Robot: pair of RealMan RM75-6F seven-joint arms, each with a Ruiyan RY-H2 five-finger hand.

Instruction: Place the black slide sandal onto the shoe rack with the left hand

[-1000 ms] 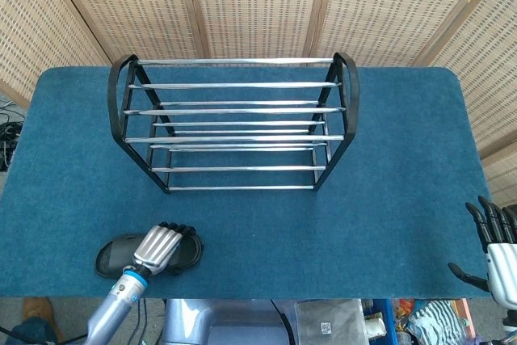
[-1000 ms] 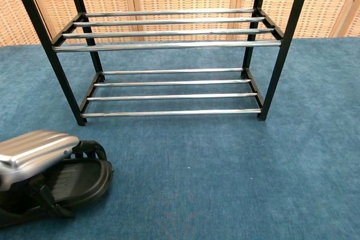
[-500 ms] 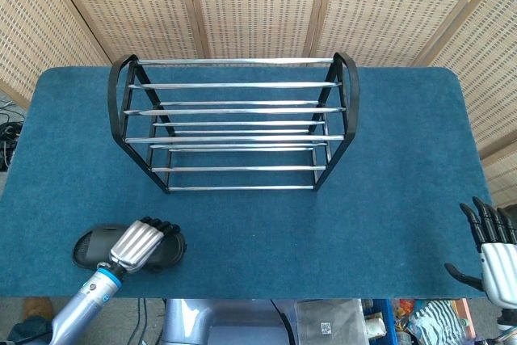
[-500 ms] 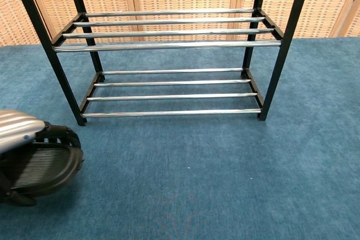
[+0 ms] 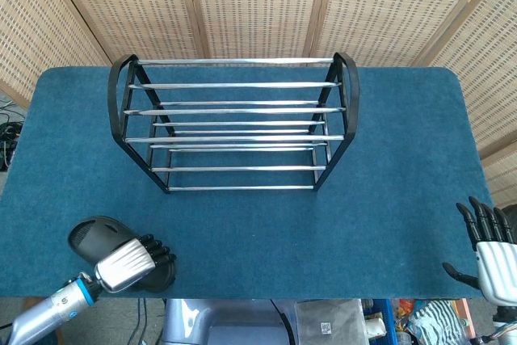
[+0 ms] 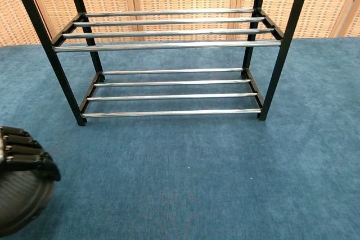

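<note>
One left hand (image 5: 128,263), fingers grasping black slide sandal (image 5: 101,236), now lifted, pulled leftward.

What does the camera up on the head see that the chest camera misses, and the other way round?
Only the head view shows the right hand, open at the table's right edge, the whole blue table and the left arm's wrist. Only the chest view shows the shoe rack's lower shelf from the front, bare. Both show the shoe rack, the left hand and the black slide sandal it holds.
</note>
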